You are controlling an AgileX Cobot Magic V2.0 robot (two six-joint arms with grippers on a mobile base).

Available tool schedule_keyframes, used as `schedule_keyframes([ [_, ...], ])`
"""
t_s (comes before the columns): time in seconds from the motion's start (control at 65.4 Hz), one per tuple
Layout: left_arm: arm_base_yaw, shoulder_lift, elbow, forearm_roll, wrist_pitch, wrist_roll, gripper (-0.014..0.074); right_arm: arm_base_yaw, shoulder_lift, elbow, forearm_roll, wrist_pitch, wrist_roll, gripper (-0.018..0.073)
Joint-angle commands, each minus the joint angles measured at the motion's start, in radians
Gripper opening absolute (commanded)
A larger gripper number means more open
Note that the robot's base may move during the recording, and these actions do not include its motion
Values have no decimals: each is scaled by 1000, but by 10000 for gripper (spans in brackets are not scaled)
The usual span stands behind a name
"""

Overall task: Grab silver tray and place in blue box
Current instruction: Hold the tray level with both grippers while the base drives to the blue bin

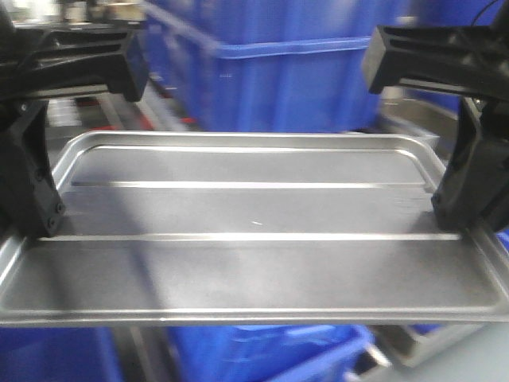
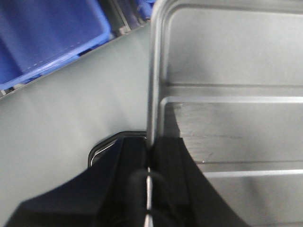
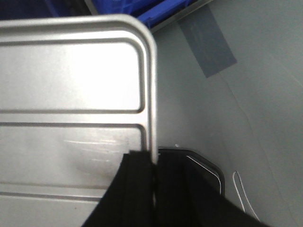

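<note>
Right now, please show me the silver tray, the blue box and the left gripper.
silver tray [image 1: 254, 211], front view, floor between its two ridges.
blue box [image 1: 302, 87], front view, its front wall.
left gripper [image 2: 149, 146], left wrist view, fingers clamped on the tray's rim.

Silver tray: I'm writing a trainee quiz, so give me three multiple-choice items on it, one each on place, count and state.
1. Where is the tray relative to the blue box?
A. inside it
B. under it
C. in front of it, nearer the camera

2. How many long ridges cross the tray's floor?
A. one
B. two
C. four

3. The right gripper is:
A. shut on the tray's right rim
B. open, off the tray
C. shut on a cloth

Answers:
1 C, the front view shows the box behind the tray's far rim.
2 B, two bright lines run across the floor.
3 A, the right wrist view shows its jaws closed over that rim; the left gripper clamps the opposite rim.
</note>
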Motion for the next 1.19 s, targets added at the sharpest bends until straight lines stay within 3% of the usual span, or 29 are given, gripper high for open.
schedule_keyframes([
  [0.0, -9, -26, -27, 16, -35, -11, -14, -5, -19, -27, -32, -47, -1, 50],
  [1.178, -9, -26, -27, 16, -35, -11, -14, -5, -19, -27, -32, -47, -1, 50],
])
